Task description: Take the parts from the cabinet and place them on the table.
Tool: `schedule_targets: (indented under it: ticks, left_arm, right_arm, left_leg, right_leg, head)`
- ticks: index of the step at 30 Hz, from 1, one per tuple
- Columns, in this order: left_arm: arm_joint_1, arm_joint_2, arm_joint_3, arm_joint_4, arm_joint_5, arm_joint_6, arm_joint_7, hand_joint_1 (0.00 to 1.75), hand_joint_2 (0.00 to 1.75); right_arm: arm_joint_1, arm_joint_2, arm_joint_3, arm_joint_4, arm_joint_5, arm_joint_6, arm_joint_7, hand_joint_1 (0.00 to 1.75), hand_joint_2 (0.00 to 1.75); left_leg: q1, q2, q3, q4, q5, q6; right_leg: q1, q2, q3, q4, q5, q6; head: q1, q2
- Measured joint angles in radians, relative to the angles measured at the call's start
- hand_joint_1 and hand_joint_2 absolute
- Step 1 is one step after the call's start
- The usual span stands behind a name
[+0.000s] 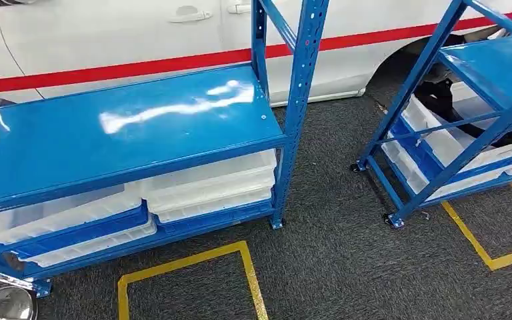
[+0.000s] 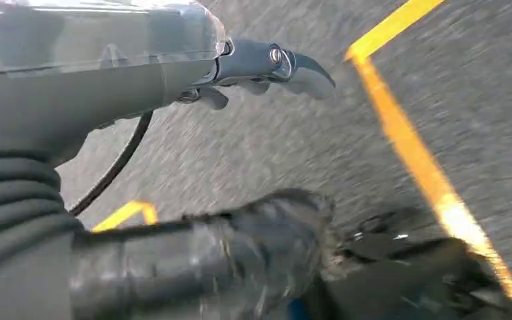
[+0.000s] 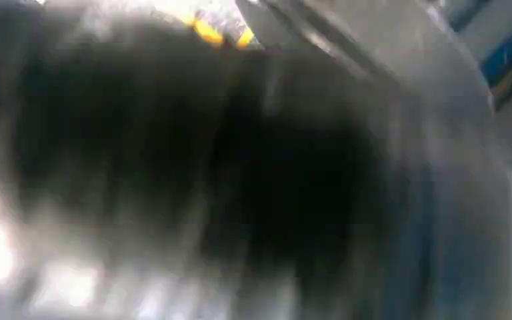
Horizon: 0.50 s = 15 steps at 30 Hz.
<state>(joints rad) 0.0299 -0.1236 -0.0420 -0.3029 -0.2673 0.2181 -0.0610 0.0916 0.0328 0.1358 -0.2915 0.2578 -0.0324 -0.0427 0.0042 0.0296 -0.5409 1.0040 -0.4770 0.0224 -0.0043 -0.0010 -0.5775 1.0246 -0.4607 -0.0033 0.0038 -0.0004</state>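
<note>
A blue rack (image 1: 127, 133) stands in front of me on the left, its glossy top shelf bare. Under that shelf lie flat white bins (image 1: 207, 187). A second blue rack (image 1: 480, 73) stands at the right, with white bins (image 1: 440, 140) and a dark part (image 1: 440, 100) lying in one of them. In the left wrist view my left hand (image 2: 253, 67) hangs over the grey carpet, fingers (image 2: 307, 73) stretched out and holding nothing. The right wrist view is a dark blur, so I cannot make out how my right hand stands.
A white car with a red stripe (image 1: 140, 67) stands close behind both racks. Yellow tape lines (image 1: 187, 263) mark boxes on the grey carpet, one before each rack. A strip of carpet (image 1: 333, 167) separates the two racks. A silver piece of my left arm (image 1: 3, 303) shows at bottom left.
</note>
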Motion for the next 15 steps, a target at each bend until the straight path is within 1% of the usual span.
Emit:
schedule_targets:
  ticks: [6,11,12,15]
  left_arm:
    - [0.055,0.058,0.010,-0.033,0.131,-0.104,0.027,0.00,0.00]
    - [0.090,0.093,0.023,-0.055,0.236,-0.188,0.050,0.00,0.00]
    - [0.094,0.096,0.024,-0.057,0.251,-0.200,0.053,0.00,0.00]
    - [0.102,0.105,0.024,-0.063,0.265,-0.211,0.055,0.00,0.00]
  right_arm:
    - [0.024,-0.010,-0.053,-0.034,-0.124,0.016,0.020,0.00,0.00]
    - [0.040,-0.018,-0.090,-0.057,-0.225,0.026,0.035,0.00,0.00]
    - [0.042,-0.018,-0.095,-0.060,-0.240,0.029,0.037,0.00,0.00]
    - [0.044,-0.019,-0.106,-0.065,-0.251,0.032,0.042,0.00,0.00]
  left_leg:
    - [0.000,0.000,0.000,0.000,-0.001,0.000]
    - [0.000,0.000,0.000,0.000,-0.001,-0.001]
    - [0.000,0.000,0.000,0.000,-0.001,-0.001]
    - [0.000,0.000,0.001,0.000,-0.001,-0.001]
  right_leg:
    - [0.000,0.000,0.000,0.000,-0.001,-0.001]
    - [0.000,0.000,0.000,0.000,-0.001,-0.002]
    - [0.001,0.000,0.000,0.000,-0.001,-0.002]
    - [0.000,0.000,0.000,0.000,-0.001,-0.002]
  head:
    - [0.000,0.000]
    - [0.000,0.000]
    - [0.000,0.000]
    - [0.000,0.000]
